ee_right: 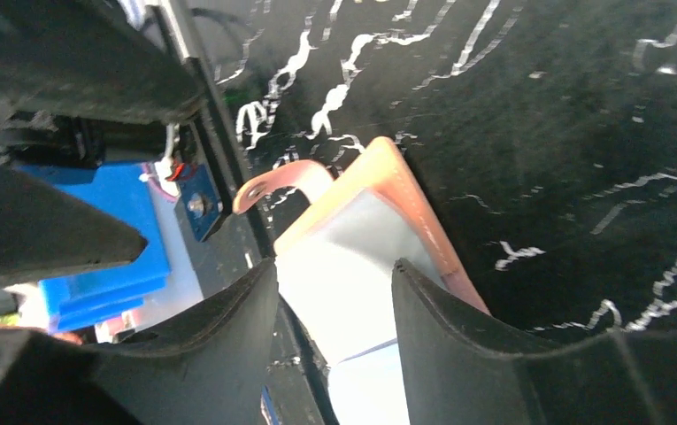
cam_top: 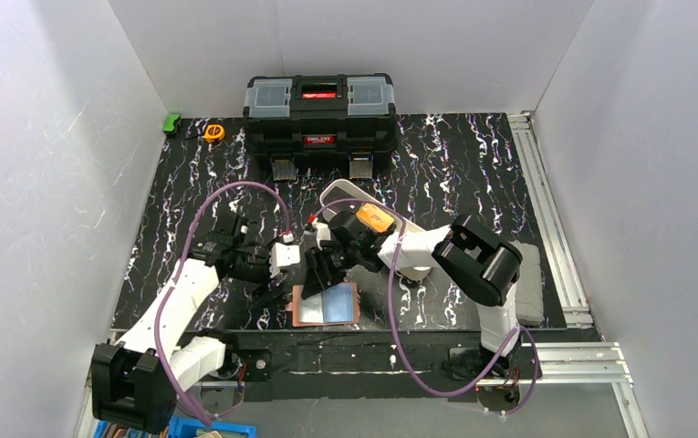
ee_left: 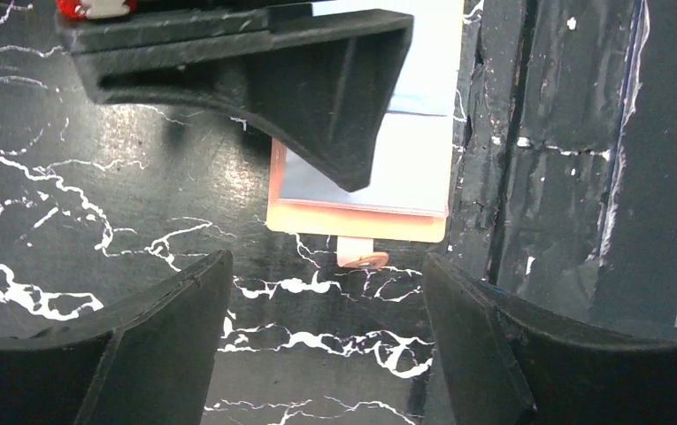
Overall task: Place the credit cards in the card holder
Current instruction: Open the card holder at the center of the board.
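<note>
Finds the holder [ee_left: 352,228] opened flat at the near edge of the counter [cam_top: 454,182], with a pale card [ee_left: 405,168] on its inside, not clearly tucked into a pocket. Sees the right gripper [ee_right: 334,266] over that card with jaws half apart on both sides of it, yet cannot tell whether pinching or only straddling; sees the left gripper [ee_left: 326,258] spread and empty just beside the snap tab [ee_left: 361,257]. Judges the task as in the middle: remains to seat this card and to bring any other cards, none clearly visible.
</note>
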`<state>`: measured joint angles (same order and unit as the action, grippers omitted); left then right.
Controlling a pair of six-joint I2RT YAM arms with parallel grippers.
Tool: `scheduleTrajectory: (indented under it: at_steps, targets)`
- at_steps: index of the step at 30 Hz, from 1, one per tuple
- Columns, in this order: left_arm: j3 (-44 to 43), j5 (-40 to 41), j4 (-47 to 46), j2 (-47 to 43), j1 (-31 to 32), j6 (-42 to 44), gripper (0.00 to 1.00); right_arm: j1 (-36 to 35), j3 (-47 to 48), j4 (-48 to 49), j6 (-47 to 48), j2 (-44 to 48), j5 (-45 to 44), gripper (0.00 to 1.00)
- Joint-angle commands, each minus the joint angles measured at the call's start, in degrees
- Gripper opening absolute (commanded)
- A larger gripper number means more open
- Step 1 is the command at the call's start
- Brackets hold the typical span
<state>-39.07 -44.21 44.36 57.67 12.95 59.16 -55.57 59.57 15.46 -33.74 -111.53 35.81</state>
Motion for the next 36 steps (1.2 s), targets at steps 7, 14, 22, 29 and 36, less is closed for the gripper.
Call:
scheduleTrajectory:
  at_steps: [7,14,22,29,36]
  targets:
    - [4.46,-2.75,-4.02,1.59,8.76,18.44,0.78,-0.11,3.49,-13.88,4.93,-1.32,-14.65,0.47]
    - [8.00,-0.70,-5.04,2.01,17.77,28.94,0.75,0.40,3.92,-14.52,5.08,-1.59,-16.24,0.35]
    - [7.36,3.82,-1.62,9.50,18.08,31.29,0.58,2.73,-1.03,-11.87,4.42,8.58,-15.38,0.51]
    - [9.32,5.39,-3.38,8.61,18.12,30.82,0.52,3.24,-7.43,-11.18,4.01,15.87,-16.06,0.53]
    - [11.11,5.29,-4.73,6.82,18.08,29.56,0.52,2.82,-15.22,-9.48,3.18,20.28,-15.43,0.56]
